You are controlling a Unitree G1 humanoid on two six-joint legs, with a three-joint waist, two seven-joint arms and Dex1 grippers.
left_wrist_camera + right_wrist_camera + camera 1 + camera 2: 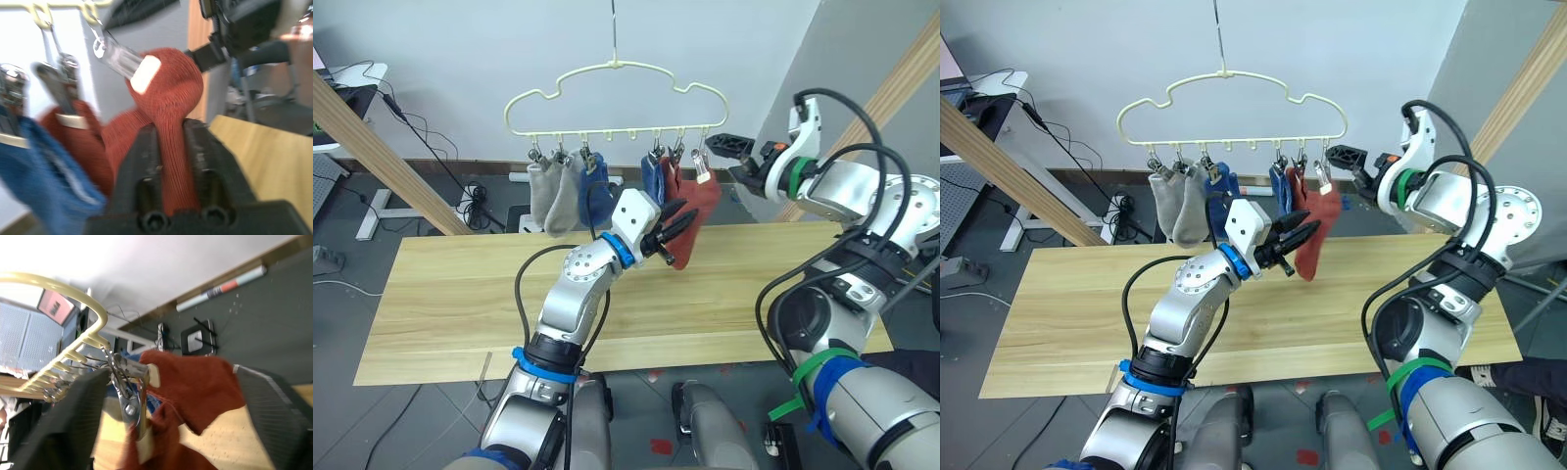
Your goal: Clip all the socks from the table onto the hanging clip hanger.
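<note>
The left gripper [683, 219] is raised above the far edge of the table [460, 294], its two black fingers [142, 166] pinched on the lower part of a rust-red sock [697, 217]. The top of that sock sits at the outermost clip [117, 55] on the right end of the clip hanger [617, 83]; from the left wrist view the clip's pale pad lies against the fabric, though whether it bites cannot be told. The right gripper [736, 157] hovers just beside that same clip with its fingers spread wide and nothing between them; the right wrist view shows the sock and clip in the gap between them.

Six socks hang from the hanger: two light grey socks [553, 196] at the left end, one blue sock [597, 176] beside them, another blue sock [652, 180] past the middle, then a second rust-red sock [1295, 188] largely hidden behind the held one. A couple of hooks near the middle hang bare. The left arm covers the lower part of the blue socks.
</note>
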